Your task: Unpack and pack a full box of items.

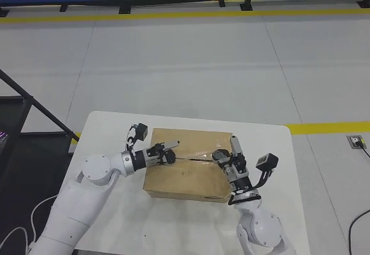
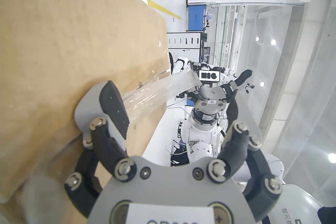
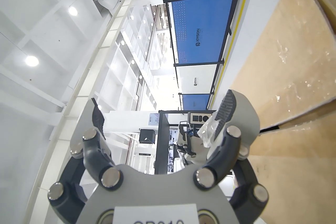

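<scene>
From above, the cardboard box (image 1: 188, 172) sits on the white table (image 1: 108, 217), with the left gripper (image 1: 167, 156) and right gripper (image 1: 225, 158) over its seam. In the left wrist view, the left fingers are spread, one pad (image 2: 114, 107) touching a clear tape strip (image 2: 157, 93). In the right wrist view, the right fingers are spread, gripping nothing.

Pale grey floor (image 1: 172, 64) crossed by yellow lines (image 1: 337, 127), black frame (image 1: 29, 97) at one side, blue and white partition panels (image 3: 202, 33), round ceiling lights (image 3: 31, 61) overhead.
</scene>
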You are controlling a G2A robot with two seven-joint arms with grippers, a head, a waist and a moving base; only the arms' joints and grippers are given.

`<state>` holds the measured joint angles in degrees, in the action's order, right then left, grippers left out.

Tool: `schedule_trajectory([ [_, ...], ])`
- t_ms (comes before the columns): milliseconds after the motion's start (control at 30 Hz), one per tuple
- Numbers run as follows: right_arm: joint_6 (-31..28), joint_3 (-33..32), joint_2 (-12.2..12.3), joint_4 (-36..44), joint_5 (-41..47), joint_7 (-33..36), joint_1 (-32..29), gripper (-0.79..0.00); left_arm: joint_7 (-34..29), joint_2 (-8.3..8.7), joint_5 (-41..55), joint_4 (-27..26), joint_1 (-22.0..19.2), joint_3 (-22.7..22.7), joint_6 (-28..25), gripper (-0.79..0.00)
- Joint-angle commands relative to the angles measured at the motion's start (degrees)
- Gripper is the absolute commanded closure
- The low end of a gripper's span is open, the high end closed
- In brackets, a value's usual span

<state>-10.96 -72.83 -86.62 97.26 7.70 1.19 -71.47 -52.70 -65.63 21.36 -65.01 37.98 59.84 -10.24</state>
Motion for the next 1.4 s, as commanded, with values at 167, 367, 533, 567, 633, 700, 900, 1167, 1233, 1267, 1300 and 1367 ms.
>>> schedule_trajectory([
  [167, 0.5, -0.3, 0.1, -0.3, -3.0, -1.4, -0.2, -0.785, -0.4, -0.35, -0.1, 1.4, -0.4, -0.5, 0.4, -0.785],
  [367, 1.1, -0.7, 0.1, -0.2, -5.5, -3.6, -0.2, -0.785, -0.6, -0.59, -0.3, 2.3, -0.6, -0.6, 0.4, -0.785],
  [533, -0.9, -1.7, 0.0, 1.2, -4.9, -6.6, -0.8, -0.785, -0.6, -0.73, 0.3, 1.8, -0.6, -0.3, -0.3, -0.785],
  [567, -1.7, -2.0, 0.0, 1.8, -4.1, -7.3, -1.0, -0.785, -0.6, -0.74, 0.4, 1.5, -0.5, -0.2, -0.4, -0.785],
  [633, -3.9, -2.3, -0.1, 3.1, -2.5, -8.4, -1.4, -0.785, -0.6, -0.73, 0.6, 1.0, -0.4, 0.1, -0.5, -0.785],
  [700, -6.7, -2.4, -0.2, 4.8, 0.0, -8.9, -1.9, -0.785, -0.7, -0.70, 0.8, 0.6, -0.2, 0.4, -0.4, -0.785],
  [900, -6.1, 0.3, -0.2, 7.0, 12.9, 2.3, -2.0, -0.785, -0.6, -0.69, 0.7, -0.4, 0.2, 0.9, -0.7, -0.785],
  [1167, 22.3, 2.3, 0.1, 0.4, 17.4, 8.4, 7.2, 0.000, -0.1, 0.33, 3.2, -5.3, 3.0, 6.1, -2.9, -0.785],
  [1233, 24.1, 3.4, -0.1, -1.0, 17.1, 8.0, 8.9, 0.000, 0.4, 0.87, 3.2, -7.1, 4.5, 8.3, -3.2, -0.785],
  [1267, 25.2, 4.0, -0.1, -1.8, 16.8, 7.9, 9.8, 0.000, 0.7, 1.17, 3.2, -8.0, 5.3, 9.5, -3.3, -0.785],
  [1300, 26.1, 4.6, -0.2, -2.5, 16.2, 7.4, 10.6, 0.000, 1.2, 1.48, 3.1, -8.9, 6.3, 10.9, -3.3, -0.785],
  [1367, 29.1, 6.0, -0.4, -3.8, 15.0, 6.7, 12.1, 0.000, 2.5, 2.10, 3.0, -10.5, 8.2, 13.8, -3.4, -0.785],
])
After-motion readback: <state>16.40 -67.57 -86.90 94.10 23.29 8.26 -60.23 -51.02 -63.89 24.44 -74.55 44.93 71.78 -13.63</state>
